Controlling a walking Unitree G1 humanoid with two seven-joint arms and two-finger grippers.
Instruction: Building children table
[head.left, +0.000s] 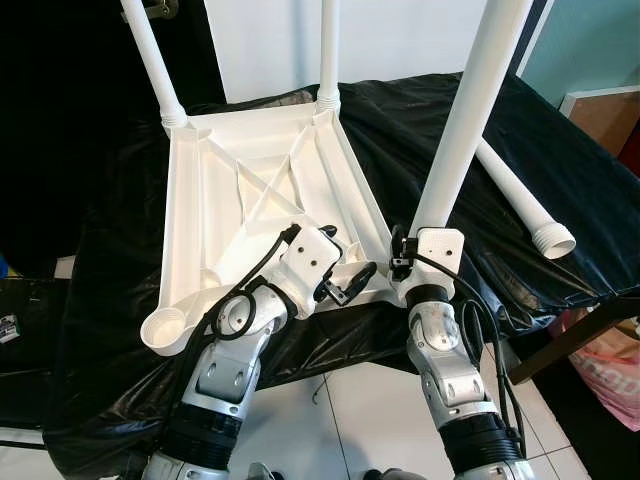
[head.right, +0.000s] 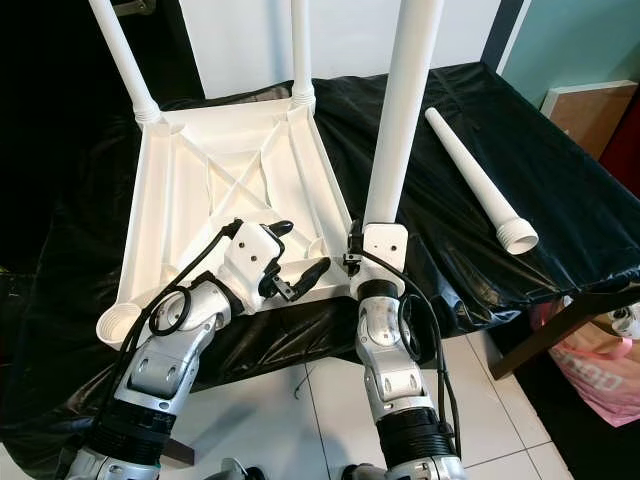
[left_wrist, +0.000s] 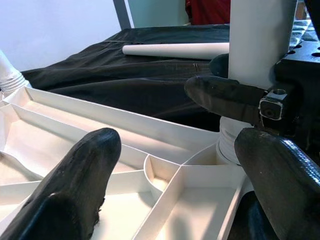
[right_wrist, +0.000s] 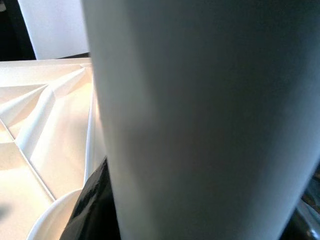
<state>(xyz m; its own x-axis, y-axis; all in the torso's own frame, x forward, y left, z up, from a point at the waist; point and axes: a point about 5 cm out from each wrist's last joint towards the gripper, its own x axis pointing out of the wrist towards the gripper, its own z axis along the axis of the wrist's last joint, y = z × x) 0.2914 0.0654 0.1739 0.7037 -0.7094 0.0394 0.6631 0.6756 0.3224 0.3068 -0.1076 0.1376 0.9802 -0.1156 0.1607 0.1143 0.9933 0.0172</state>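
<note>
My right jaws (head.left: 403, 262) are clenched on the third leg (head.left: 460, 125), its long axis running up toward the top of frame and its threaded foot sitting at the near right corner socket (left_wrist: 210, 156) of the upturned table frame (head.left: 215, 200). My left jaws (head.left: 345, 278) hover released just left of that socket. The last leg (head.right: 478, 182) lies loose on the black-draped tabletop (head.right: 560, 190) at right, nearer my right arm.
</note>
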